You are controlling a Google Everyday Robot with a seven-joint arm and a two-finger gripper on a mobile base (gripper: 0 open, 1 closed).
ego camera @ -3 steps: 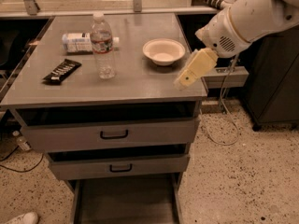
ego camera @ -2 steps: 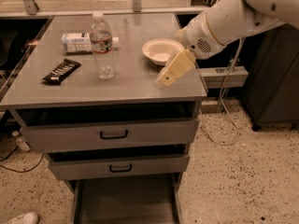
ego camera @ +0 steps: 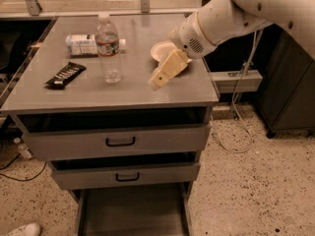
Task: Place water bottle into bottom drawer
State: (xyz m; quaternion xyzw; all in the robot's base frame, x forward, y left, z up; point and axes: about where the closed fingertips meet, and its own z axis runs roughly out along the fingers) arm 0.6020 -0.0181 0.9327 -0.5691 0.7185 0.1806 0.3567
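gripper (ego camera: 158,78): over table's front-right area, angled down-left, grip state cannot be told | table (ego camera: 74,93): grey metal top; speckled floor (ego camera: 246,191) | water bottle (ego camera: 109,50): left of centre, upright, long axis vertical, cap up | bottom drawer (ego camera: 133,215): pulled out

water bottle (ego camera: 109,50) on cabinet top (ego camera: 129,90), gripper (ego camera: 158,80) just rt of it; bottom drawer (ego camera: 133,213) below

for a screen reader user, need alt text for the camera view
The robot's pincer hovers over the right side of a grey cabinet top, right of an upright water bottle. The bottom drawer stands pulled open below; a lying bottle, a white bowl and a black snack bar also sit on top.
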